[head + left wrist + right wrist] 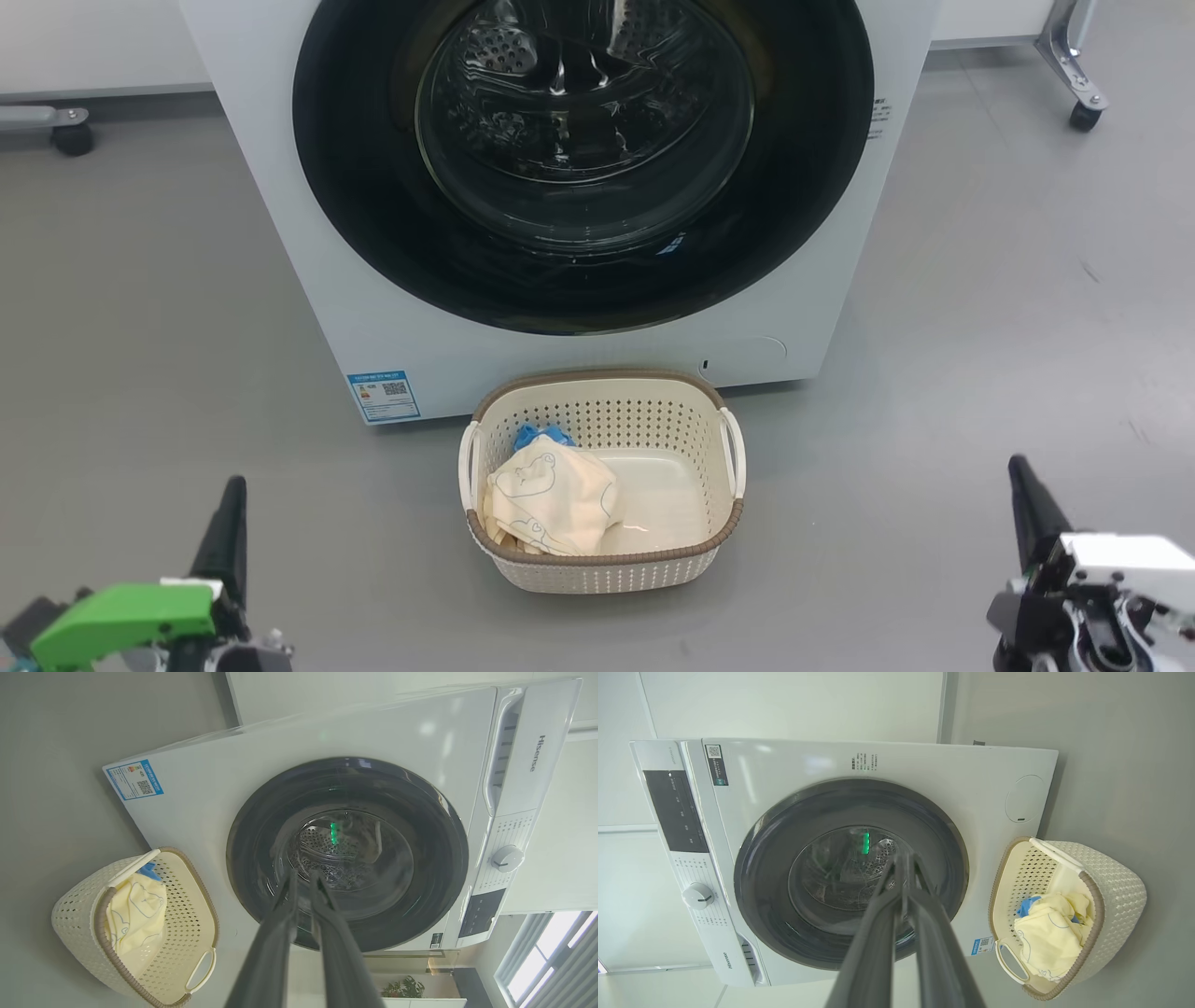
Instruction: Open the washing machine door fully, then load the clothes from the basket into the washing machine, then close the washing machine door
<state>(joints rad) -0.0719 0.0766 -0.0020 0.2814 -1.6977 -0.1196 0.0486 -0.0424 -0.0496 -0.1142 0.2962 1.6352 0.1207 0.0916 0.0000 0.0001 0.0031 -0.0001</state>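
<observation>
Big white washing machine [560,355] stands on the grey floor [980,327], and its door [583,121] is flush shut, so step one isn't done yet. My worry: that rim is glossy black with no handle I can make out, so the fingers could skate off it, or I end up tugging at the hinge side. The basket [607,574] sits on the floor just beside the machine's front bottom edge, right under the door, so an arm swinging low could knock it. Clothes [551,504] are bunched in the basket's left half: soft pale yellow, bear outlines, blue poking out behind. Floppy stuff, might snag on the rim. Left gripper [304,879]: fingers almost together, nothing in them. Right gripper [903,858]: closed up, empty.
</observation>
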